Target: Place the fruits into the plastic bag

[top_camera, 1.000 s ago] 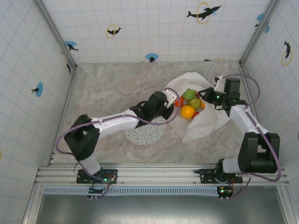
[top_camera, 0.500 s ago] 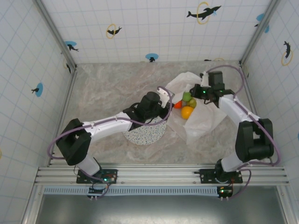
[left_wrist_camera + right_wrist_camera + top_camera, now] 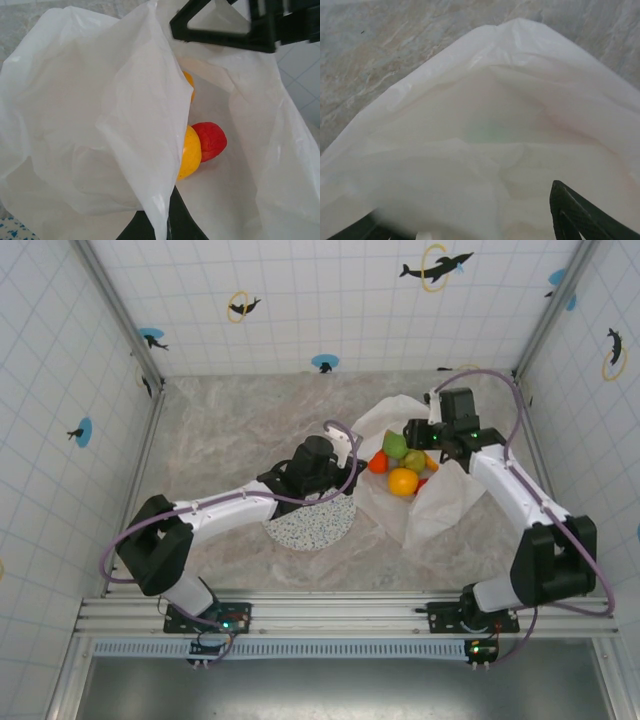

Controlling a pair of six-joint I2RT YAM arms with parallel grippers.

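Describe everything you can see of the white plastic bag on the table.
The plastic bag is thin, white, slightly see-through film, crumpled and creased. It lies slumped on the marbled table, right of centre, its mouth open. Fruits sit inside: orange, green and red ones show. The left gripper pinches a fold of its wall, holding it up like a tent. The right gripper hangs open over its far side; whether it touches the film is unclear.

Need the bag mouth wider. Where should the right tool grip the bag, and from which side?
Probably the loose rim of the bag right of the fruit, opposite the fold the left tool pinches. Come from above with the right tool astride the edge: thin slack film offers a pinch only at an edge.
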